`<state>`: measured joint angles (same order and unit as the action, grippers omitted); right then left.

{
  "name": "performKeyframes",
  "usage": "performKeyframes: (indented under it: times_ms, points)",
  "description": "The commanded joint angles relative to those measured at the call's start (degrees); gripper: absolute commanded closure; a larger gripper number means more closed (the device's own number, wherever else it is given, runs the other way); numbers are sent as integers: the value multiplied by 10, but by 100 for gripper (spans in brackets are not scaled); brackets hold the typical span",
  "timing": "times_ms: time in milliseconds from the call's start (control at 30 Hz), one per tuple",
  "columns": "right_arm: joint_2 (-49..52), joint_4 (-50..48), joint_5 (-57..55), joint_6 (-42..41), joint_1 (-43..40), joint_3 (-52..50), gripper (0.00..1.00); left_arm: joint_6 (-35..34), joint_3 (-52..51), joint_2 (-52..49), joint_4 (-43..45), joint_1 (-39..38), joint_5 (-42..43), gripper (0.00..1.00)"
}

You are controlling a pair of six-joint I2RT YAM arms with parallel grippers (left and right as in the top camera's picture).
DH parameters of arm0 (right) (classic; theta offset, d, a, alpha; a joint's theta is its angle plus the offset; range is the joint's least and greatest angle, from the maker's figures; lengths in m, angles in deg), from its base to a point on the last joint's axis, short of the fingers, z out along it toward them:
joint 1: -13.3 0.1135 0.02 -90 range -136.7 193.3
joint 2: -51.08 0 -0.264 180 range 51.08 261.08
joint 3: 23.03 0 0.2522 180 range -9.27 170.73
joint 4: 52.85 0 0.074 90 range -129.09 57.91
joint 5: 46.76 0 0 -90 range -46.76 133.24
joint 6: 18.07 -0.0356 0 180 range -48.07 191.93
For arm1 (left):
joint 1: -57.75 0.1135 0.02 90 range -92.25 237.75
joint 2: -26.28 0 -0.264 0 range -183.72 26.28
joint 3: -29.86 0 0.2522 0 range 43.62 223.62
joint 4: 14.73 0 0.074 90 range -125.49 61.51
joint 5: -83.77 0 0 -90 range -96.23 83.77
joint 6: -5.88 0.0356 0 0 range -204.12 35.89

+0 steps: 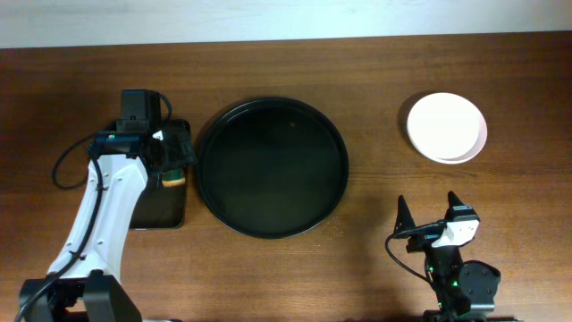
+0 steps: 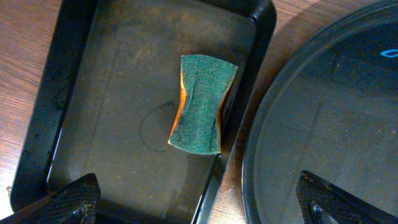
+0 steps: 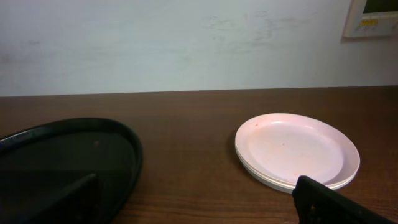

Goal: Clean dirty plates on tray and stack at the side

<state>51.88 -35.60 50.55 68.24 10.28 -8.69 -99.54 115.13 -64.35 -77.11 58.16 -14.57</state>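
The plates [image 3: 297, 149] sit as a neat stack of at least two on the surface [image 1: 375, 72] at the right, well apart from the round tray [image 1: 272, 166], which holds nothing. Their top face looks almost clean, with only a few faint specks. By that, the cleaning and stacking seem done, and the step in hand is likely putting the sponge away and clearing off.

The sponge [image 2: 202, 104] lies green side up in the small rectangular tray [image 2: 124, 74], near its right wall, pinched at the waist. The left tool [image 2: 199, 199] hangs over it, released, fingers spread wide and touching nothing.

To finish well, the left arm should rise straight up before moving sideways, so that neither finger catches the sponge or the tray wall. The round tray's rim is just beside, so any swing to the right should wait until there is height.

The right tool [image 1: 429, 210] is also released and empty, parked near the front edge, away from the stack; it can stay there.
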Motion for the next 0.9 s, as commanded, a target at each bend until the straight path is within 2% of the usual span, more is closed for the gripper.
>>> performKeyframes:
  times_ms: [0, 333, 400, 600, 667, 733, 867]
  points:
    - [-6, 4, -5, -4, -4, -3, 1, 3, -1, 2, 1, -2, 0, 1]
    - [-6, 4, -5, -4, -4, -3, 1, 3, -1, 5, 1, -2, 0, 1]
    - [-6, 4, -5, -5, -4, -3, 1, 3, -2, 43, 0, -2, 0, 1]
    - [-6, 4, -5, -5, -4, -3, 1, 3, -3, 245, -15, -2, -22, 1]
    - [-6, 4, -5, -4, -4, -3, 1, 3, -23, 348, -40, -2, -22, 1]
    - [-6, 4, -5, -5, -4, -3, 1, 3, -80, 451, -44, -2, -21, 1]
    - [-6, 4, -5, -5, -4, -3, 1, 2, -276, 662, -30, -2, -19, 1]
